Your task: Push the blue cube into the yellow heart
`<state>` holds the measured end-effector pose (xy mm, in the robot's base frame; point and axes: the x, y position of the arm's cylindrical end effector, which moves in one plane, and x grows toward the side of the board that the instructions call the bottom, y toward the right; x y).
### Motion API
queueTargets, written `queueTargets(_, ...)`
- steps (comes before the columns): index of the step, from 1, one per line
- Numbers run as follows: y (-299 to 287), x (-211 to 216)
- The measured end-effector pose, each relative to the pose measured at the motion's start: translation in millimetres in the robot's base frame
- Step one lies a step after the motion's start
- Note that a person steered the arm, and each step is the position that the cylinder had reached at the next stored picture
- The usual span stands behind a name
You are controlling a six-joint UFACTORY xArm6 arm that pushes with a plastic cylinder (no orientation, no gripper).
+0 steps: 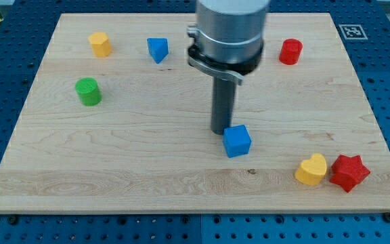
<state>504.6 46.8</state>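
Observation:
The blue cube [237,141] lies on the wooden board [147,156] just right of the middle. The yellow heart [311,169] lies at the lower right, about a hundred pixels to the right of and below the cube. My tip [221,131] stands right at the cube's upper left edge, touching or nearly touching it. The rod rises from there to the arm's grey body at the view's top.
A red star [349,172] touches the yellow heart's right side. A red cylinder [290,51] sits at the upper right. A blue triangular block [158,49], a yellow block [100,44] and a green cylinder [87,91] are at the upper left.

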Motion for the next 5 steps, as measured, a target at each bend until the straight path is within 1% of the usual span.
queueTargets(1, 17.1, 31.3)
queueTargets(2, 14.5, 20.1)
queueTargets(3, -13.0, 27.3)
queueTargets(4, -5.5, 56.7)
queueTargets(5, 34.8, 60.2)
